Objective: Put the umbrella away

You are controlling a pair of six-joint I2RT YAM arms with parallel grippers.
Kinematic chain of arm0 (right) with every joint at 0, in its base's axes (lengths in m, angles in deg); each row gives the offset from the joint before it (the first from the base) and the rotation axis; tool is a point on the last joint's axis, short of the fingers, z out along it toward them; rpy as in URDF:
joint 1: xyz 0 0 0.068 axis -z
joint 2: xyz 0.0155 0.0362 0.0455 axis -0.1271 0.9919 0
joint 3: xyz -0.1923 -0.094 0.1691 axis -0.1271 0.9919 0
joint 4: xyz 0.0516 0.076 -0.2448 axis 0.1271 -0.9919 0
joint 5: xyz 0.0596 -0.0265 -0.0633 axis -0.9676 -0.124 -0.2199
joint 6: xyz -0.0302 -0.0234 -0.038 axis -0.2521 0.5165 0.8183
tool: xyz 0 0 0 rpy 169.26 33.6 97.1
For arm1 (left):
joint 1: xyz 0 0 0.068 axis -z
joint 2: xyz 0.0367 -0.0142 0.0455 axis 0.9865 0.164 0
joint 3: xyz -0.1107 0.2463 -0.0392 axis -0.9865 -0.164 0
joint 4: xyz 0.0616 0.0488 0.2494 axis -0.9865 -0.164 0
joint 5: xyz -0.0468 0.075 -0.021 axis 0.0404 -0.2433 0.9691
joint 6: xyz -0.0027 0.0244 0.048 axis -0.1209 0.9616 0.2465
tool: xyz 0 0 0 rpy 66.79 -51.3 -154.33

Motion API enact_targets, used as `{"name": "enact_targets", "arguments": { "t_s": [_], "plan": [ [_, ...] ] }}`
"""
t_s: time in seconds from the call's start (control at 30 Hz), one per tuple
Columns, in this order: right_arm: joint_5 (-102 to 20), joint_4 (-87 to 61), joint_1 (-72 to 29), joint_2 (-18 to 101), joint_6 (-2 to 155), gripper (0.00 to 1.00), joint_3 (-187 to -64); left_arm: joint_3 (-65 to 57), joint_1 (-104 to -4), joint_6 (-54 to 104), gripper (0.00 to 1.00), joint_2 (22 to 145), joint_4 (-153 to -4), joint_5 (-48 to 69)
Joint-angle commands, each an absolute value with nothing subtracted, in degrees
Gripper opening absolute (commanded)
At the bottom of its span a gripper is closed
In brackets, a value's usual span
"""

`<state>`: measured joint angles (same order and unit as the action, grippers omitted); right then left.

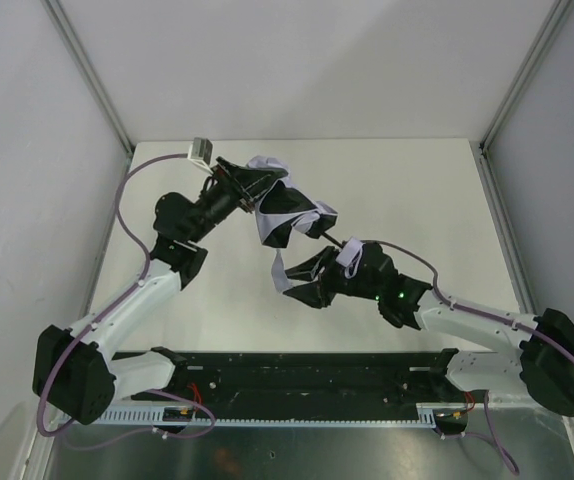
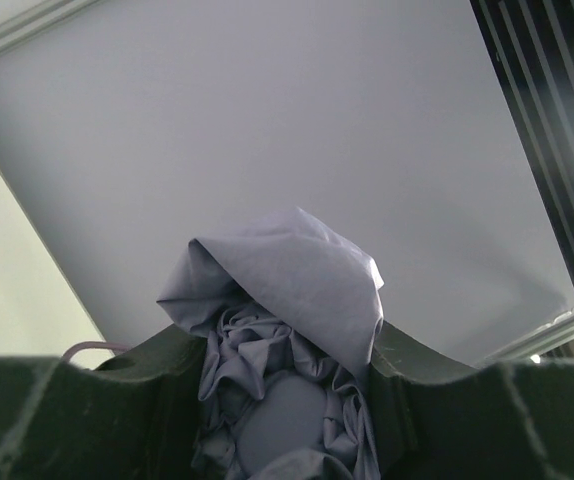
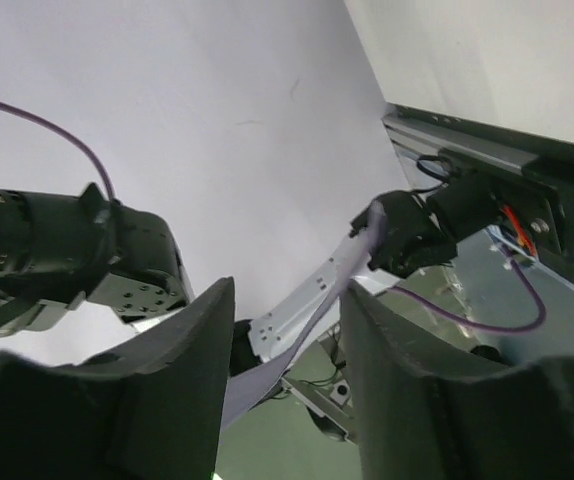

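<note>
In the top view, the black metal rail (image 1: 297, 372) that carries both arm bases lies nearest, along the bottom edge. Above it, near the centre of the frame, the umbrella (image 1: 289, 200) stretches between the two grippers over the white table (image 1: 417, 190). It is a soft, crumpled band of pale lavender-grey fabric with black panels. The left gripper (image 1: 250, 187) pinches its upper end, up and left of centre. The right gripper (image 1: 295, 281) is at its lower end, just below centre.

In the left wrist view, the dark matte left fingers (image 2: 117, 420) fill the bottom edge. Wrinkled fabric is bunched tight between them, and one smooth flap rises to the centre.

In the right wrist view, the dark right fingers (image 3: 167, 400) stand spread at the bottom. A thin pale strip of fabric passes through the gap and is not squeezed. The left arm (image 3: 57, 250) is at the left.
</note>
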<state>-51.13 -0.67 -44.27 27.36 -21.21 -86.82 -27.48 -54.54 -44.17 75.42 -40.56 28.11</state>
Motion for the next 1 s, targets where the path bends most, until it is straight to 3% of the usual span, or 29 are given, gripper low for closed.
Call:
{"name": "enact_targets", "arguments": {
  "t_s": [0.0, 0.07, 0.17, 0.43, 0.67, 0.97],
  "plan": [
    [-45.6, 13.1, -43.8, 28.0, -21.9, 0.36, -84.6, -27.1, -53.0, -46.6, 0.00, 73.0, -35.7, 26.7],
    [-45.8, 17.0, -43.1, 28.6, -21.5, 0.12, -83.4, -27.9, -52.6, -47.7, 0.00, 72.6, -35.7, 26.6],
    [-46.2, 21.0, -41.0, 29.3, -18.0, 0.01, -81.6, -28.9, -51.8, -50.6, 0.00, 72.7, -35.5, 27.7],
    [-52.5, 42.4, -30.1, 36.5, -1.5, 0.00, -79.9, -36.3, -47.4, -60.9, 0.00, 73.2, -40.0, 34.3],
    [-59.4, 58.7, -25.0, 44.1, 1.9, 0.00, -81.5, -38.1, -45.4, -49.2, 0.00, 71.3, -63.4, 30.8],
    [-57.3, 35.9, -24.9, 30.2, 22.9, 0.00, -82.3, -37.5, -44.7, -40.6, 0.00, 70.1, -81.1, 21.0]
  ]
}}
